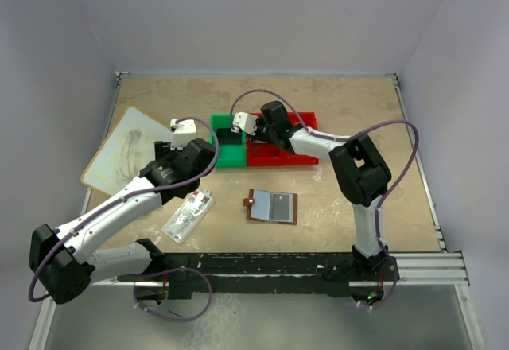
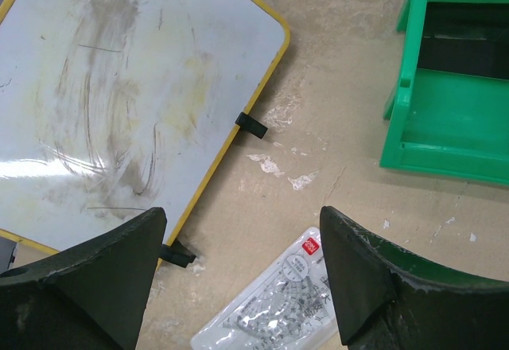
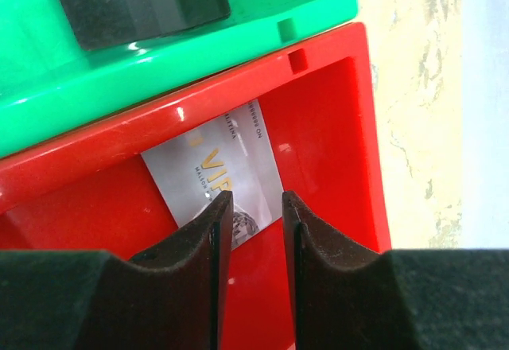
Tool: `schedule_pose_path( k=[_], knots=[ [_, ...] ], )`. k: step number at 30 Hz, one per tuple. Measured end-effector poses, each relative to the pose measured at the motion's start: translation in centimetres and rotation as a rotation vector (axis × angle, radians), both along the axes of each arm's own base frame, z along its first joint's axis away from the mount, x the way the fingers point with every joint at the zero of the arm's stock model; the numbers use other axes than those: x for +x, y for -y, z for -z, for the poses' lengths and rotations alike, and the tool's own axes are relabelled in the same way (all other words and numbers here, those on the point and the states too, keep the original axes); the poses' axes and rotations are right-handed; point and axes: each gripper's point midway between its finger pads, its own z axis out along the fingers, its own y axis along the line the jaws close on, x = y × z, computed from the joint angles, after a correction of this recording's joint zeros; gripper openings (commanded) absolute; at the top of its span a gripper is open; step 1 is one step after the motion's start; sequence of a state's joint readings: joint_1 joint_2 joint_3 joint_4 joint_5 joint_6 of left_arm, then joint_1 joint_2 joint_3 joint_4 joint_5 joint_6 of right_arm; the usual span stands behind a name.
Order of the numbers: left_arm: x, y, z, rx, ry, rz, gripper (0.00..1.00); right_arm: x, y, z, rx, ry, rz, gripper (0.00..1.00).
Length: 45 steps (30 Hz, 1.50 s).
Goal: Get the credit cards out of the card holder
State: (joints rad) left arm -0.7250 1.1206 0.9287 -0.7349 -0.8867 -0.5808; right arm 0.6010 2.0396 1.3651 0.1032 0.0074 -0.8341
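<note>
The card holder [image 1: 272, 205] lies open on the table [image 1: 358, 127], its pale pockets facing up, near of the red bin [image 3: 334, 127] and well apart from both arms. The right gripper [image 3: 253, 199] hangs over the red bin with its fingers [image 3: 213, 235] only slightly parted and nothing between them; a grey card [image 3: 215, 167] lies in the bin below their tips. The green bin [image 3: 199, 56], touching the red bin on its left, holds a dark flat thing [image 3: 139, 4]. The left gripper [image 2: 242, 286] is spread wide and holds nothing, hovering above the table between a smudged whiteboard [image 2: 119, 87] and a clear plastic packet [image 2: 278, 310].
</note>
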Motion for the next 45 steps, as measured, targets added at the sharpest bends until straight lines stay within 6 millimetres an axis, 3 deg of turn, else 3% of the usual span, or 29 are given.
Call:
schedule_pose_path(
  k=[7, 10, 23, 29, 45],
  knots=[
    [0.1, 0.0, 0.3, 0.008, -0.009, 0.000, 0.75, -0.9, -1.0, -1.9, 0.122, -0.043, 0.025, 0.20],
    [0.1, 0.1, 0.3, 0.009, -0.010, 0.000, 0.75, -1.4, -1.7, -2.6, 0.196, -0.101, 0.060, 0.00],
    [0.1, 0.1, 0.4, 0.013, -0.015, 0.000, 0.75, -3.8, -2.2, -0.7, 0.401, -0.372, 0.352, 0.00],
    [0.0, 0.0, 0.5, 0.015, -0.017, 0.000, 0.75, -3.9, -1.8, 3.1, 0.388, -0.434, 0.475, 0.00],
    [0.0, 0.0, 0.5, 0.017, -0.019, 0.000, 0.75, -1.4, -1.6, 3.5, 0.478, -0.356, 0.676, 0.00]
  ],
)
